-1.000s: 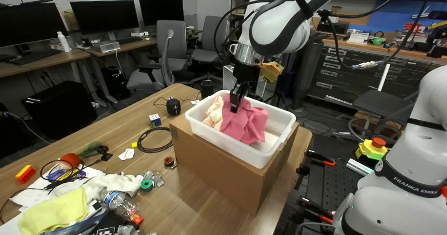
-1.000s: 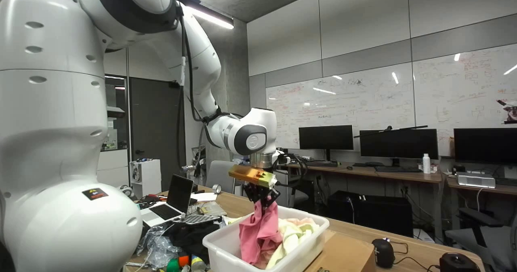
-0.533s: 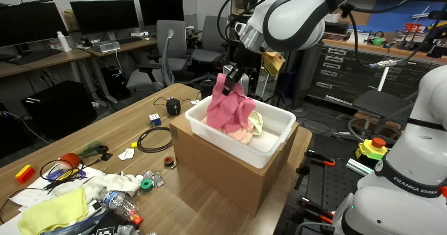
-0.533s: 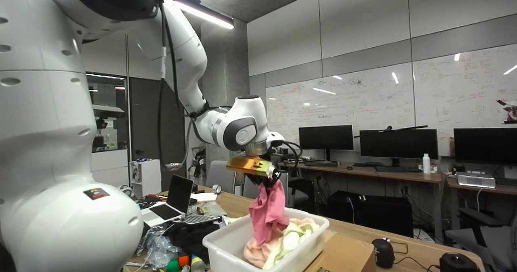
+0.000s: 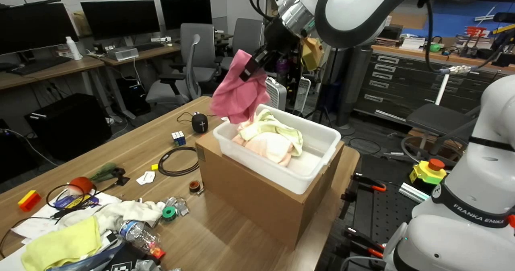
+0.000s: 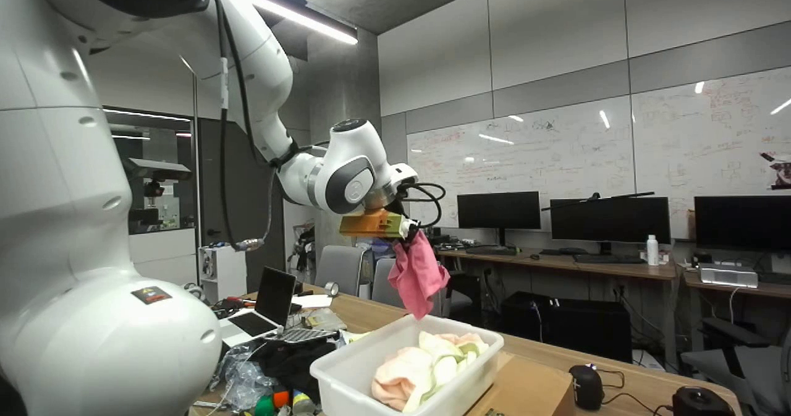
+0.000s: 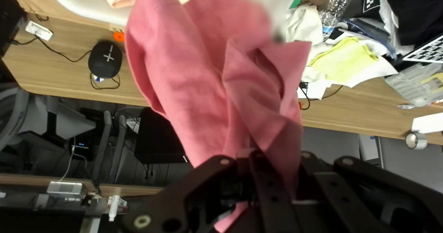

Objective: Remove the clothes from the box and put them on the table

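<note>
My gripper (image 5: 247,71) is shut on the pink garment (image 5: 237,98), which hangs from the fingertips above the far left end of the white tub (image 5: 322,148), the box. In an exterior view the garment's lower tip (image 6: 420,308) dangles close over the tub's back rim. The wrist view shows the pink fabric (image 7: 193,87) filling the middle and partly covering the fingers. Inside the tub lie a pale yellow-green garment (image 5: 277,126) and a peach-cream one (image 5: 267,144), bunched together. The tub sits on a brown carton (image 5: 253,206) on the wooden table (image 5: 225,238).
On the table are a black speaker (image 5: 200,123), a puzzle cube (image 5: 178,138), a coiled black cable (image 5: 177,170) and a tape roll (image 5: 194,186). Clutter with a yellow cloth (image 5: 62,243) and a bottle (image 5: 139,234) fills the near left. A laptop (image 6: 272,298) stands open beyond.
The gripper has risen and tilted, lifting the pink garment up out of the tub and toward its far left end. The yellow-green and peach garments are now uncovered.
</note>
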You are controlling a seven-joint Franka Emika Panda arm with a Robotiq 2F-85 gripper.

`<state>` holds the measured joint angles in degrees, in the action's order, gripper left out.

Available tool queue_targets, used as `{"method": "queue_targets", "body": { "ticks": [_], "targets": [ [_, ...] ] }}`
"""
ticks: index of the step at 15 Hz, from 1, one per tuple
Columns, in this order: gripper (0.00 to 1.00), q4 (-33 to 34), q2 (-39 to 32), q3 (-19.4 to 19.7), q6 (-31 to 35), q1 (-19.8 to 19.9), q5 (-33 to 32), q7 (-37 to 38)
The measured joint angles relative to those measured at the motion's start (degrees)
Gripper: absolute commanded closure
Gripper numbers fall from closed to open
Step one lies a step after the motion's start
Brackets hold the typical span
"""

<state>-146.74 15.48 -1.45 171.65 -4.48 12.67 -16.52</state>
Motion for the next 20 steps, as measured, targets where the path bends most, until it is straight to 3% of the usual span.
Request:
{"method": "queue_targets", "body": {
  "ticks": [3,9,14,20],
  "targets": [
    [0.9,-0.3,0.5,-2.3,-0.1,-0.6,-1.4,-0.6],
    [0.9,-1.0,0.4,-5.2,-7.2,-6.3,-2.4,-5.5],
    [0.91,-2.3,0.1,-5.2,-12.9,-11.8,-7.0,-8.2],
    [0.91,-3.6,-0.6,-5.6,-16.8,-15.6,-9.7,-13.0]
  ]
}}
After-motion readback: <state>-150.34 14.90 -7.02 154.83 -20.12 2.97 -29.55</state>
